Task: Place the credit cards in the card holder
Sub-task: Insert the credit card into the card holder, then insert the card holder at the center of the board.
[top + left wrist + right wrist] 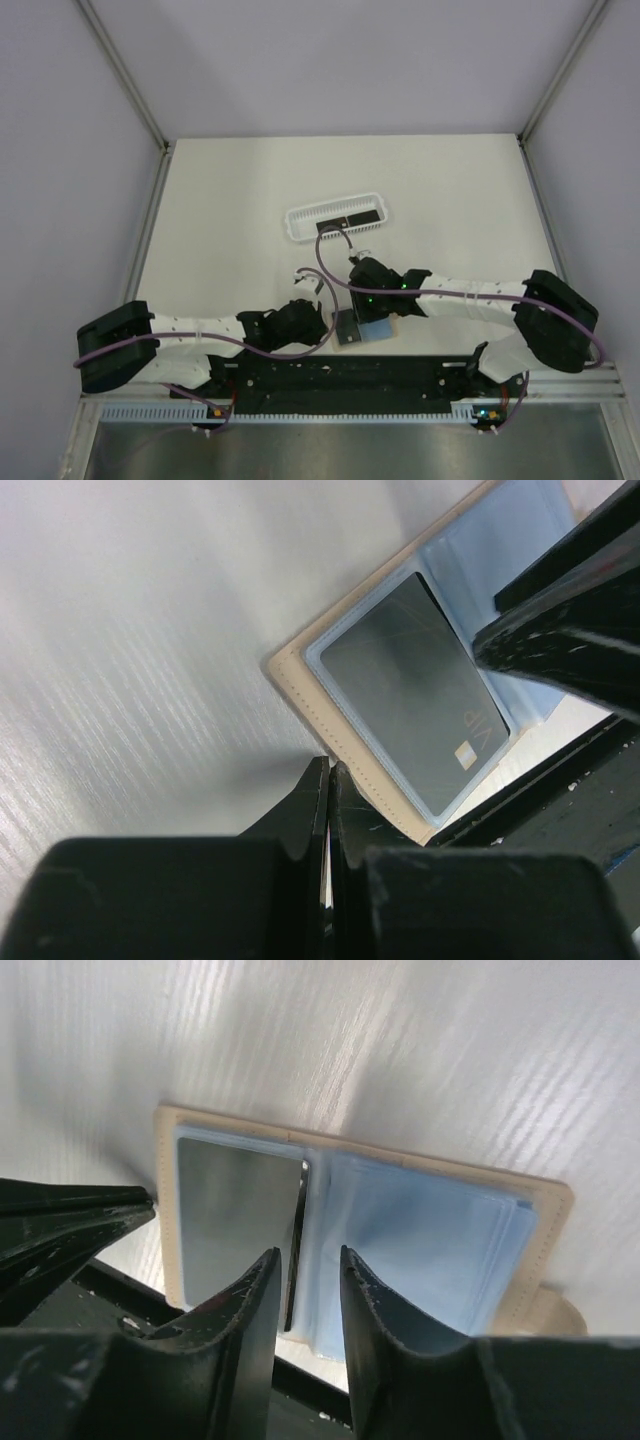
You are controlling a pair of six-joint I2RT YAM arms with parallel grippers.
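The tan card holder (543,1222) lies open by the table's near edge, its light blue sleeves (430,1245) facing up. One dark credit card (410,692) sits in the left sleeve, and its right edge (299,1230) still shows at the fold. My right gripper (308,1256) hovers over that edge, open a little, holding nothing. My left gripper (328,770) is shut, its tips against the holder's beige edge (300,685). From above, the holder (381,328) lies beside the left gripper (322,322) and partly under the right gripper (364,298). Another black credit card (355,218) lies in the white basket.
The long white perforated basket (300,222) stands beyond the grippers at mid-table. A black rail (340,375) runs along the near edge just in front of the holder. The right gripper's fingers (565,630) cross the left wrist view at the top right.
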